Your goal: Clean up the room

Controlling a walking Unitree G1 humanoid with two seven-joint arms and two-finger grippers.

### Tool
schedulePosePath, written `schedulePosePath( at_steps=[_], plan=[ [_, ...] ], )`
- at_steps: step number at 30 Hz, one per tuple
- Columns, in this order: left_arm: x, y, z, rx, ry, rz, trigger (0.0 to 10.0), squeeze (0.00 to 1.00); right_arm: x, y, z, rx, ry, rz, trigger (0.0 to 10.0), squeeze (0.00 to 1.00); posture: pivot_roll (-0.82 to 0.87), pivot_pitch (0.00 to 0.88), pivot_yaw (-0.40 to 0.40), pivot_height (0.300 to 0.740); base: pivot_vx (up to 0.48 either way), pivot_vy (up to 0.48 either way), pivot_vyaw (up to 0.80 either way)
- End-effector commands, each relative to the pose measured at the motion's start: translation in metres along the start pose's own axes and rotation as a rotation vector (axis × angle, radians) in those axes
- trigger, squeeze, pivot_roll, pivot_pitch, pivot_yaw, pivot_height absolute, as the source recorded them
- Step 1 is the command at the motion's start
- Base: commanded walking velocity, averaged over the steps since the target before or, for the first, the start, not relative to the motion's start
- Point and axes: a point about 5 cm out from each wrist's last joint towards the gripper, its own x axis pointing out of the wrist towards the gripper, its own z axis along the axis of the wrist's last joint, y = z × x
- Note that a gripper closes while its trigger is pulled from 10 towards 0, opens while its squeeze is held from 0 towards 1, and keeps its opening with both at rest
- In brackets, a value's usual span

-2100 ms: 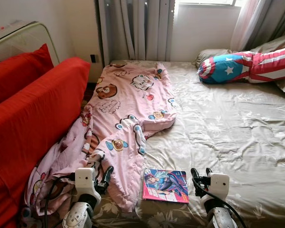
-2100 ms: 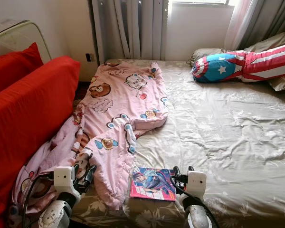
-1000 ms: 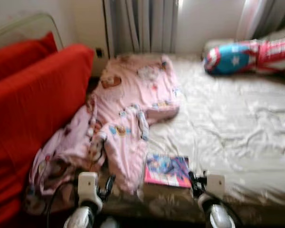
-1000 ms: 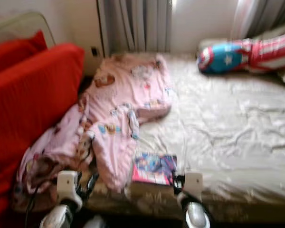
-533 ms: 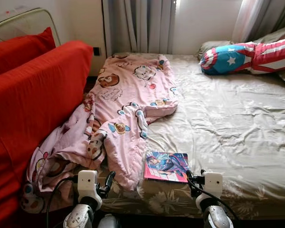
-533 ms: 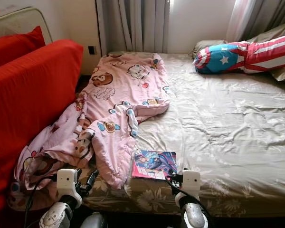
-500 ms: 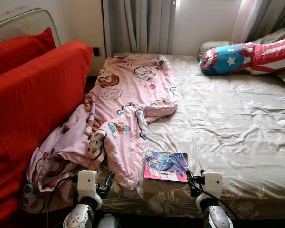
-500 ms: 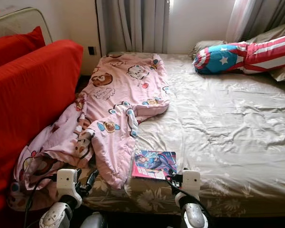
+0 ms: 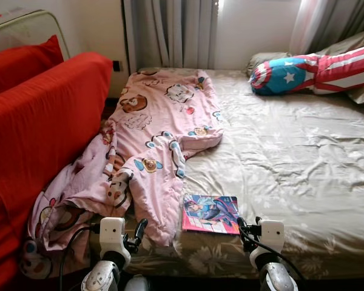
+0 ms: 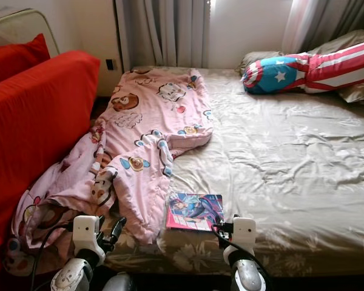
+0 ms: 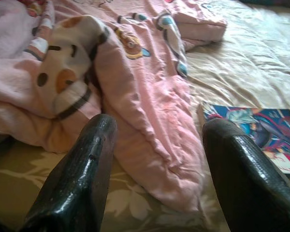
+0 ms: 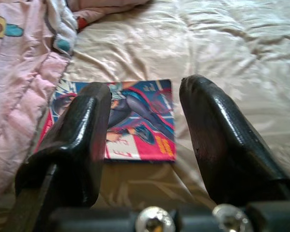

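A pink cartoon-print blanket (image 9: 164,139) lies crumpled along the bed's left side and hangs off its near corner. A colourful comic book (image 9: 210,213) lies flat near the bed's front edge, just right of the blanket. My left gripper (image 11: 157,145) is open and empty, low in front of the blanket's hanging hem. My right gripper (image 12: 142,121) is open and empty, short of the comic book (image 12: 121,121), which sits between its fingers in the right wrist view. Both arms (image 9: 112,242) are held low before the bed.
The bed (image 9: 303,157) has a wrinkled beige sheet. A star-and-stripes bolster (image 9: 315,73) and pillows lie at the far right. A red sofa (image 9: 42,133) with a red cushion stands close on the left. Grey curtains (image 9: 170,33) hang behind.
The view has shifted slightly, with the camera moving; the bed looks a little higher in view. Blanket, book and both open grippers keep their places.
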Motion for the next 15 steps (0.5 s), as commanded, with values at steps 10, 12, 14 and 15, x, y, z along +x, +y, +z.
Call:
schedulePosePath(
  at_steps=[10,12,14,15],
  plan=[
    [0.0046,0.0002,0.0073,0.010,-0.009,0.001,10.0,0.00,0.0007,0.0096,-0.0047,-0.020,0.037,0.071,10.0,0.00,-0.03,0.038,-0.020,0.647,0.189,0.000,0.05],
    [0.0049,0.0005,0.0079,0.012,-0.009,0.003,10.0,0.00,0.0006,0.0090,-0.0052,-0.018,0.041,0.071,10.0,0.00,-0.03,0.038,-0.020,0.647,0.322,0.000,0.58],
    [0.0051,0.0006,0.0082,0.012,-0.010,0.003,10.0,0.00,0.0005,0.0087,-0.0059,-0.007,0.045,0.065,10.0,0.00,-0.03,0.040,-0.019,0.647,0.324,0.000,0.28],
    [0.0052,0.0006,0.0084,0.011,-0.010,0.003,10.0,0.00,0.0006,0.0084,-0.0060,-0.006,0.046,0.062,10.0,0.00,-0.03,0.040,-0.019,0.647,0.000,0.000,0.00]
  ],
)
